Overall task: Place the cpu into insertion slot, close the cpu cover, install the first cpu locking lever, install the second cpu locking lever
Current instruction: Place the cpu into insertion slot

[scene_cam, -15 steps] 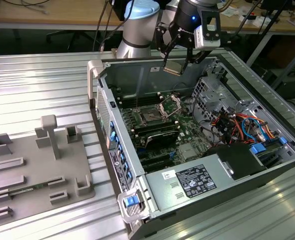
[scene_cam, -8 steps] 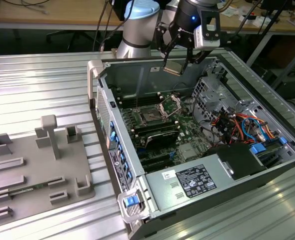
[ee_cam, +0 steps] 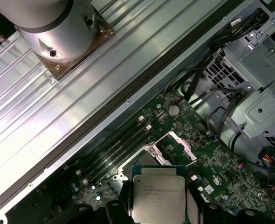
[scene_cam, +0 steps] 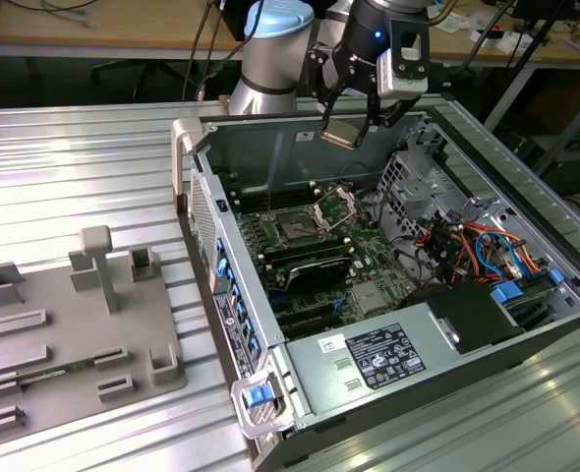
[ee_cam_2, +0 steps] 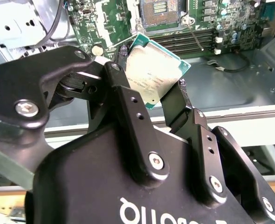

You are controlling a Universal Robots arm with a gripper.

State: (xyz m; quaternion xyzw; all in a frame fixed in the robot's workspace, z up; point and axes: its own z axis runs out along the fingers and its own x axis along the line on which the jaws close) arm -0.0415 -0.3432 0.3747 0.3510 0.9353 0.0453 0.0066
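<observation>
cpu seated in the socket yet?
No: in the exterior view the hand holds the cpu in the air above the case, and the socket sits bare.

In the second wrist view, the fingers (ee_cam_2: 133, 123) of the gripper (ee_cam_2: 148, 78) hide the cpu (ee_cam_2: 161, 65) edges nearest the tool. Beyond the cpu, the socket (ee_cam_2: 159, 8) is cut off by the picture edge. The first wrist view cuts off the cpu edge nearest the tool.
</observation>
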